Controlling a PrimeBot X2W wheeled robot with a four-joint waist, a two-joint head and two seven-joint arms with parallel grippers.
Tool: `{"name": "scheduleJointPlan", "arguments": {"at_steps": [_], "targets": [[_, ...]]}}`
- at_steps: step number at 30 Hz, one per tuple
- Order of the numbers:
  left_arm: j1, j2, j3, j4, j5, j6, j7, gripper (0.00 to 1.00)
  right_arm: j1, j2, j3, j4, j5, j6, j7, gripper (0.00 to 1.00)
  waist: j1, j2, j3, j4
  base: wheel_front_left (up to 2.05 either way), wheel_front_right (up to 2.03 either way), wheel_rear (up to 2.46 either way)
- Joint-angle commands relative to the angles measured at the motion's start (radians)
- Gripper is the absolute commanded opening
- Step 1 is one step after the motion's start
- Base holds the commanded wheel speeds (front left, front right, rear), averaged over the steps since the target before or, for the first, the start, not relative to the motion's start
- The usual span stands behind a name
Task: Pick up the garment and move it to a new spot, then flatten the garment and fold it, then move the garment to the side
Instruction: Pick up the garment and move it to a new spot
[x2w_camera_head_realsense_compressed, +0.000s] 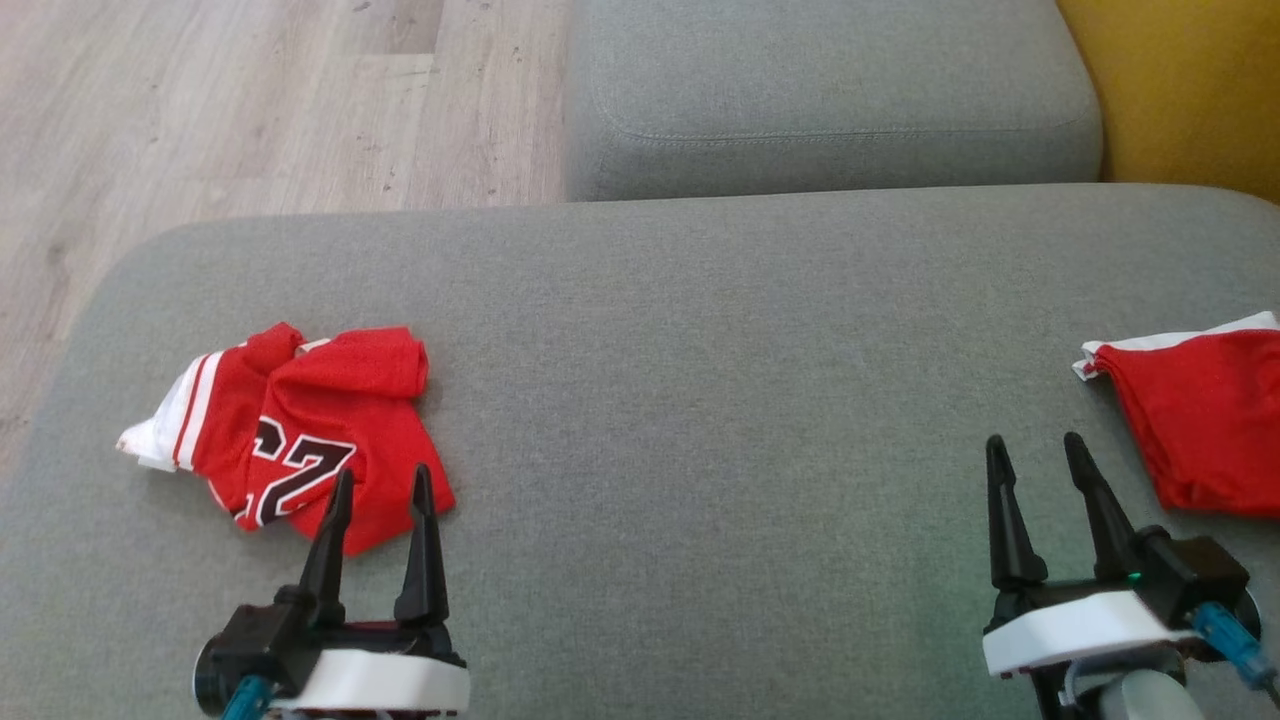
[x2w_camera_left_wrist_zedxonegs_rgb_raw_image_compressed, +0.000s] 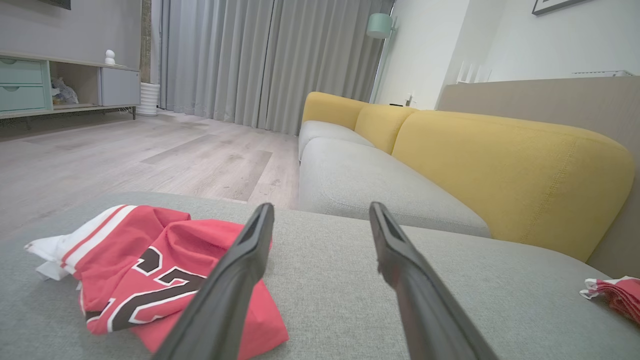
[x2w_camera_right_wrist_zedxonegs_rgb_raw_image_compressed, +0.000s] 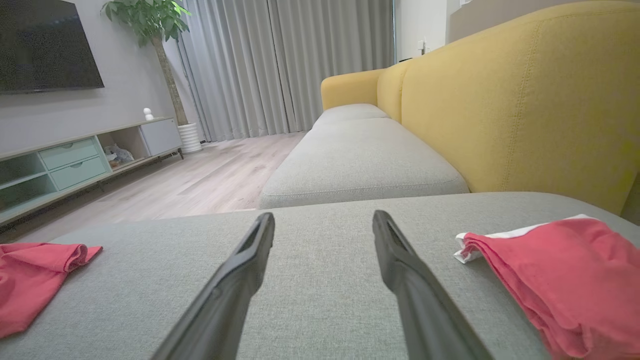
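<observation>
Two red garments lie on the grey sofa seat (x2w_camera_head_realsense_compressed: 700, 400). At the left is a crumpled red jersey (x2w_camera_head_realsense_compressed: 320, 420) with a black-and-white number and white trim. My left gripper (x2w_camera_head_realsense_compressed: 382, 472) is open just above its near edge, its fingertips over the cloth in the head view. In the left wrist view the jersey (x2w_camera_left_wrist_zedxonegs_rgb_raw_image_compressed: 145, 260) lies low left, partly behind the left finger, with the gripper (x2w_camera_left_wrist_zedxonegs_rgb_raw_image_compressed: 321, 205) holding nothing. A second red garment with a white edge (x2w_camera_head_realsense_compressed: 1210, 430) lies at the right. My right gripper (x2w_camera_head_realsense_compressed: 1034, 440) stands open to its left, apart from it. The right wrist view has this cloth (x2w_camera_right_wrist_zedxonegs_rgb_raw_image_compressed: 560, 270) at the right of the gripper (x2w_camera_right_wrist_zedxonegs_rgb_raw_image_compressed: 323, 215).
A second grey seat cushion (x2w_camera_head_realsense_compressed: 830, 100) lies beyond the one I work on, with yellow backrests (x2w_camera_right_wrist_zedxonegs_rgb_raw_image_compressed: 500, 100) to the right. Wooden floor (x2w_camera_head_realsense_compressed: 250, 100) drops off at the far left. A TV shelf (x2w_camera_right_wrist_zedxonegs_rgb_raw_image_compressed: 75, 160) and curtains stand across the room.
</observation>
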Motion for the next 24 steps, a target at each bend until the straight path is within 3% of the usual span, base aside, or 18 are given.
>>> {"name": "scheduleJointPlan", "arguments": {"at_steps": [1,12,24], "targets": [[-0.038,-0.001,0.032,-0.036,0.001,0.005,-0.005,1.0,-0.03,-0.005,0.028,-0.037,0.003,-0.001,-0.014,1.0,0.0,0.0,0.001,-0.002,0.0,0.0,0.0],[-0.051,-0.001,0.034,-0.032,0.004,0.0,-0.005,1.0,-0.022,-0.005,0.041,-0.047,0.008,-0.001,-0.014,1.0,0.0,0.0,0.008,0.029,0.0,0.0,0.0],[-0.049,-0.001,0.055,-0.031,0.03,-0.002,-0.005,1.0,0.003,-0.005,0.123,-0.068,0.048,-0.001,-0.014,1.0,0.0,0.0,-0.012,0.211,0.0,0.0,0.0]]}}
